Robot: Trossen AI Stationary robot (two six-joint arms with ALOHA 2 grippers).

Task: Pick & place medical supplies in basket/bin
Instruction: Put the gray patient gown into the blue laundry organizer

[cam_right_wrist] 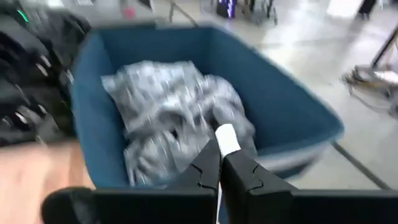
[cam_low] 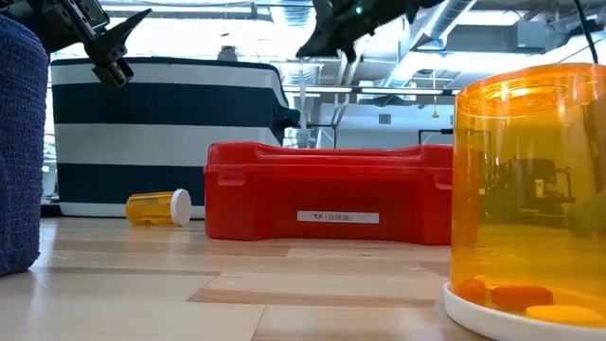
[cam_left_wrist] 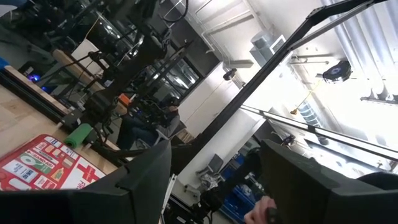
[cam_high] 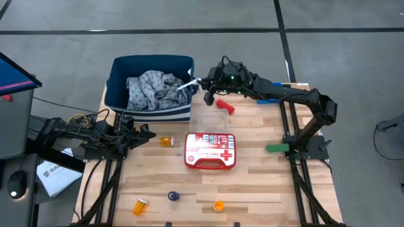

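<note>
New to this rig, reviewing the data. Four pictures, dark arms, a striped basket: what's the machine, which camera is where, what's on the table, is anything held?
It is a two-armed table robot; each arm ends in a two-finger claw.

Cameras: one looks straight down from above, one sits at table height, and one rides on each wrist.

On the wooden table stand a navy striped basket holding a grey-white cloth, a red-and-white first-aid case, a red cylinder, a dark blue cylinder and three orange pill bottles.

The right claw is at the basket's rim, shut on a small white-tipped piece; what that is I cannot tell. The left claw waits open at the table's left side, holding nothing.
</note>
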